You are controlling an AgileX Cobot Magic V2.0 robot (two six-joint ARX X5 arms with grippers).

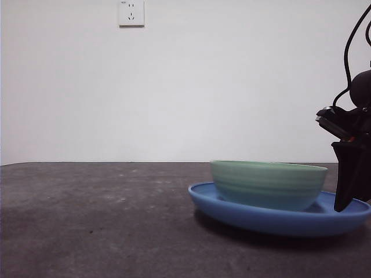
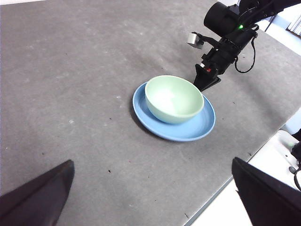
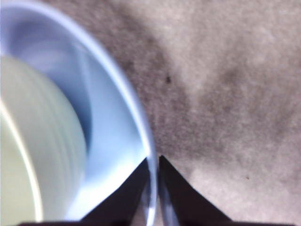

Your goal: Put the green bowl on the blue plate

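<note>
Grey table (image 1: 87, 220) before white wall, bowl (image 1: 268, 184) sitting in plate (image 1: 243, 209), right gripper (image 3: 154, 188) nearly closed astride plate rim, left gripper (image 2: 150, 197) wide open, empty, well apart.

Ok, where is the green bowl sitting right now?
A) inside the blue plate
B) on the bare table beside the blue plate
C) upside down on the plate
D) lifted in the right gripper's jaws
A: the green bowl stands upright inside the blue plate, with the plate's rim showing all round it; the right gripper is at the plate's rim, not on the bowl.
</note>
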